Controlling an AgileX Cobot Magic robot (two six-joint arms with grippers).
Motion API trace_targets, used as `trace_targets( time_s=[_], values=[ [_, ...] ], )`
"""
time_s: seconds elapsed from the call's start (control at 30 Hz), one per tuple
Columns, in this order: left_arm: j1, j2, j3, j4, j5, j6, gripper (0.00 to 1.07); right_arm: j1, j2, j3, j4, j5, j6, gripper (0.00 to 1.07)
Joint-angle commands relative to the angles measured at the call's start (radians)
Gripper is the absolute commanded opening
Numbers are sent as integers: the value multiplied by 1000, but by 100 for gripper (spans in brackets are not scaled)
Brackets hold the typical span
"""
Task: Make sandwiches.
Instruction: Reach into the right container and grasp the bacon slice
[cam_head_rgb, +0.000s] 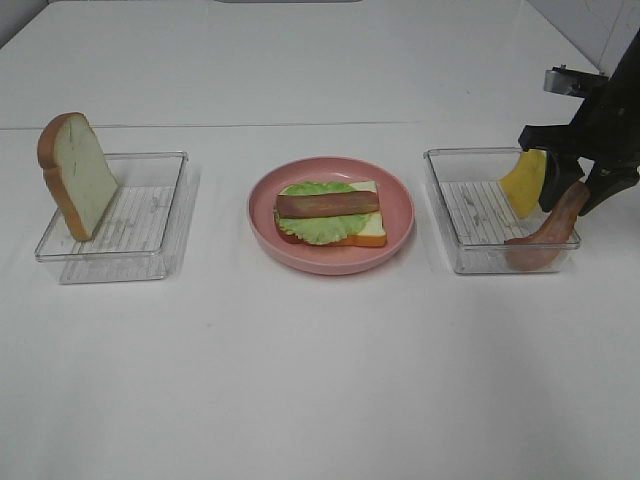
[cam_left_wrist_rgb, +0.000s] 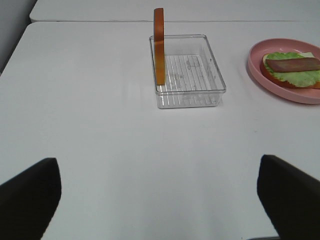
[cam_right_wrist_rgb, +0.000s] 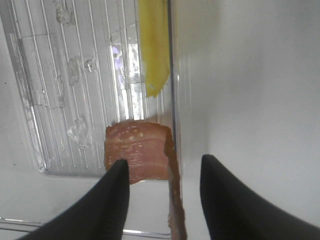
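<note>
The partly built sandwich (cam_head_rgb: 330, 215) lies on the pink plate (cam_head_rgb: 330, 265): a bread slice, green lettuce (cam_head_rgb: 318, 228) and one bacon strip (cam_head_rgb: 328, 204) on top. It also shows in the left wrist view (cam_left_wrist_rgb: 292, 70). A second bread slice (cam_head_rgb: 78, 175) stands upright in the left clear tray (cam_head_rgb: 150, 215). The right tray (cam_head_rgb: 470, 262) holds a yellow cheese square (cam_head_rgb: 524, 180) and a bacon strip (cam_head_rgb: 545, 235) leaning on its right wall. My right gripper (cam_head_rgb: 577, 200) is partly closed at that strip's upper end; the strip (cam_right_wrist_rgb: 137, 152) lies between the fingers (cam_right_wrist_rgb: 115, 200). My left gripper (cam_left_wrist_rgb: 160, 200) is open and empty.
The white table's back seam runs behind the trays. The tray wall (cam_right_wrist_rgb: 171, 100) stands between the cheese (cam_right_wrist_rgb: 154, 50) and the bare table on the outer side. The left gripper hovers over the table well short of the left tray (cam_left_wrist_rgb: 192, 75).
</note>
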Motion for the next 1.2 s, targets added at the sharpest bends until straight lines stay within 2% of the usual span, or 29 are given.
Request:
trace_targets(
  time_s=[0.03, 0.53, 0.63, 0.7, 0.73, 0.77, 0.9, 0.97, 1.0, 1.03, 1.2],
  values=[
    [-1, -21, 6, -5, -13, -5, 102, -3, 0, 6, -5, 13, 0, 44],
    [-1, -21, 6, -5, -13, -5, 102, -3, 0, 4, -25, 30, 0, 44],
    [-1, -21, 6, -5, -13, -5, 102, -3, 0, 4, -25, 30, 0, 39],
    [-1, -21, 6, -5, -13, -5, 102, -3, 0, 4, -25, 30, 0, 29],
    [-1, -21, 6, -5, -13, -5, 102, -3, 0, 4, -25, 30, 0, 29],
    [-1, -21, 6, -5, -13, -5, 102, -3, 0, 4, -25, 30, 0, 23],
    [-1, -21, 6, -5, -13, -5, 102, -3, 0, 4, -25, 30, 0, 15],
    [-1, -21, 6, -5, -13, -5, 102, -3, 0, 4, -25, 34, 0, 7],
    [-1, -21, 6, -5, -13, -5, 102, -3, 0, 4, -25, 34, 0, 7],
    [-1, -21, 6, -5, -13, -5, 102, -3, 0, 4, -25, 45, -1, 0],
    [-1, -21, 6, -5, -13, -5, 102, -3, 0, 4, -25, 46, -2, 0]
  ],
)
